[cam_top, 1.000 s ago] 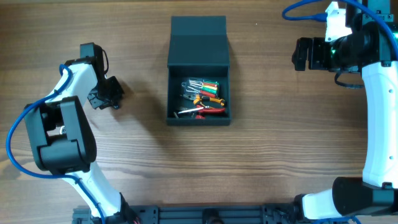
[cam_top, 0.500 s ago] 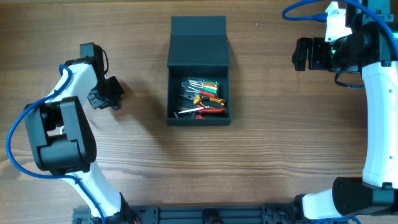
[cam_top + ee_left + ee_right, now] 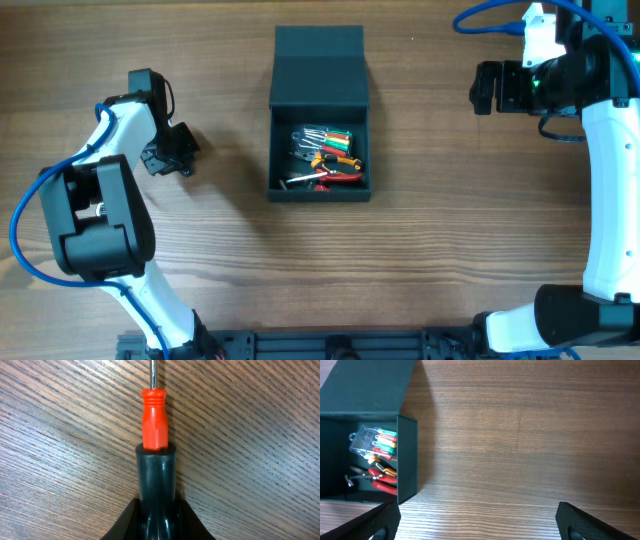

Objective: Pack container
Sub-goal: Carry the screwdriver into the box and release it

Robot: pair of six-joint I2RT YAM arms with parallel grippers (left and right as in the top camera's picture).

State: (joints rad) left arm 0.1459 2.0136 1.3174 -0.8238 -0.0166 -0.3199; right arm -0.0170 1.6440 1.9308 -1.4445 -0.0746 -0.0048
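Same build on both sides. The left arm [image 3: 118, 125] has white shell links and bulky matte black joint housings [image 3: 95, 215], with a blue cable [image 3: 16, 222] looping off its outer side. The right arm [image 3: 606, 190] shows one long white link, black housings, a white block [image 3: 540, 35] near the wrist and a green glow [image 3: 540, 82] among the black parts. A second blue cable [image 3: 490, 9] arches above it. A black base frame [image 3: 330, 346] runs along the near edge. The left gripper [image 3: 182, 150] is black, glossy up close, flaring at the root. The right gripper [image 3: 477, 510] has matte black jaws with wedge tips.
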